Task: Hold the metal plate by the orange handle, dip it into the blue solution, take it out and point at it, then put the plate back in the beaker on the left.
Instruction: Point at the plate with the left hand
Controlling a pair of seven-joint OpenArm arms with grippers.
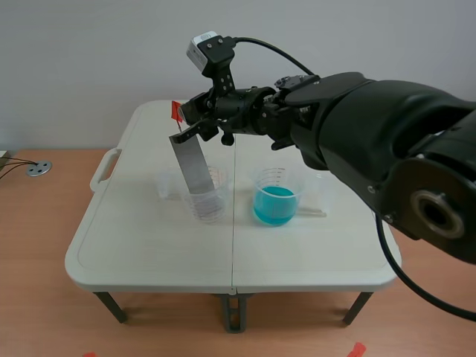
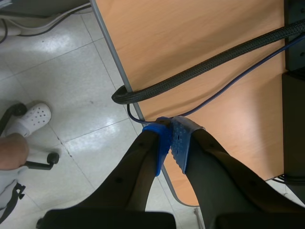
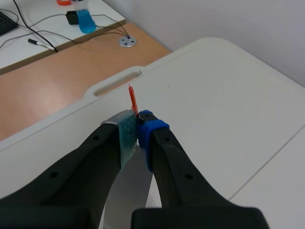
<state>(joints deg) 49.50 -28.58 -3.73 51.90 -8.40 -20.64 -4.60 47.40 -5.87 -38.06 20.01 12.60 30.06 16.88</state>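
My right arm (image 1: 357, 126) crosses the upper right of the frame, above the beaker of blue solution (image 1: 275, 199), barring that way in. The metal plate (image 1: 193, 165) slants from my right tool (image 1: 191, 123) into the left beaker (image 1: 210, 202), standing in its mouth. Between the beakers, and across the lower half of the surface (image 1: 149, 253), I could pass.

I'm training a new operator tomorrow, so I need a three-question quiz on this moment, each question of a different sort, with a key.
1. True or false: the metal plate has its lower end inside the clear beaker.
2. The right gripper is: A open; B shut on the metal plate; C shut on nothing.
3. Fill in: the other beaker holds a ___ liquid.

Key: 1 true; 2 B; 3 blue.
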